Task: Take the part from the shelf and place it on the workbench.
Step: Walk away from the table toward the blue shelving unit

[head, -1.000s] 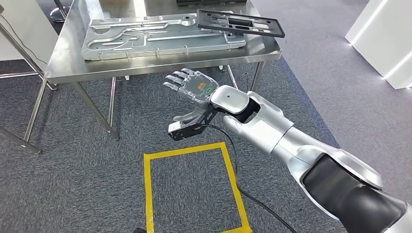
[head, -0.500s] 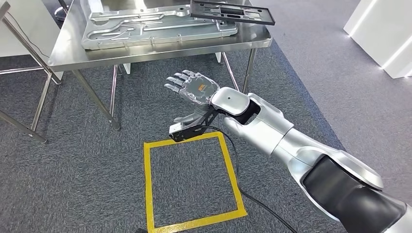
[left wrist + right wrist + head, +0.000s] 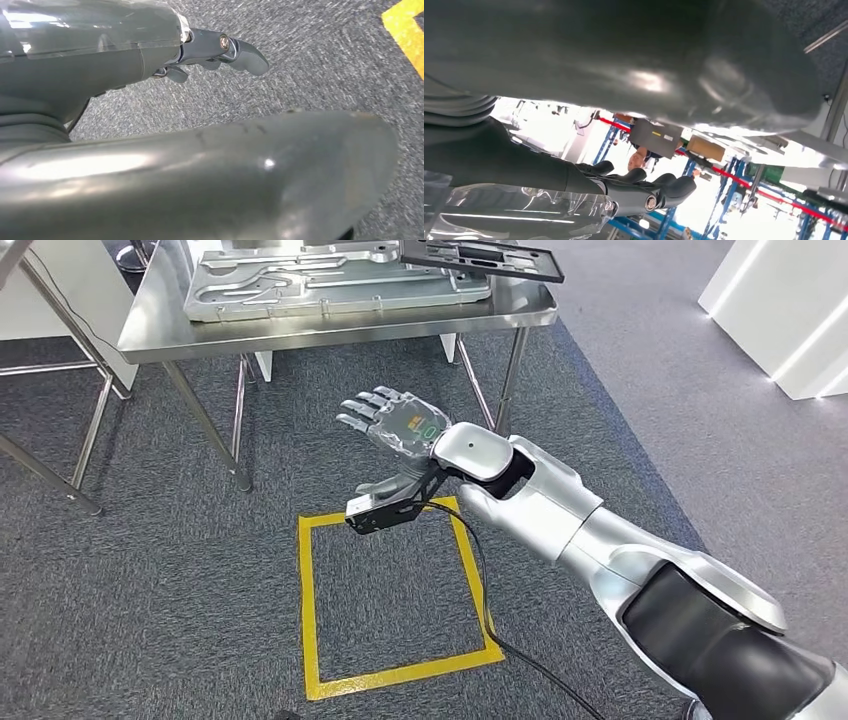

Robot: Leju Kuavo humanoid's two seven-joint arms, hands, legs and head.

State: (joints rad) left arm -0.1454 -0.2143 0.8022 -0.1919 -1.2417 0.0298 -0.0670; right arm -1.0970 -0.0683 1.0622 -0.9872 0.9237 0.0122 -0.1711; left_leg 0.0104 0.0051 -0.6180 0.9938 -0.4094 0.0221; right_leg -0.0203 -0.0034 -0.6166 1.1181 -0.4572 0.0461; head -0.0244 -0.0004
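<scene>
- The right hand [image 3: 395,425] hangs in the air over the carpet [image 3: 180,570], in front of the workbench [image 3: 330,328] and below its edge, palm side turned down.
- Its fingers [image 3: 362,410] are spread slightly apart and nearly straight, with nothing between them.
- In the right wrist view the same hand [image 3: 634,190] shows dark fingers lying side by side, nearly straight, holding nothing.
- The left hand [image 3: 220,50] shows in the left wrist view above grey carpet; a few dark fingers [image 3: 247,55] stick out loosely, and nothing is in them that I can see.
- The part [image 3: 480,257], a flat black frame with slots, lies on the workbench at its far right, resting partly on a large grey metal plate [image 3: 320,280] and tilted a little.
- The part is well apart from the right hand.
- A square of yellow tape [image 3: 308,610] marks the carpet just below the right hand.
- A black cable [image 3: 480,580] runs from the right wrist down across the tape.
- A white block [image 3: 780,310] stands on the floor at the far right.
</scene>
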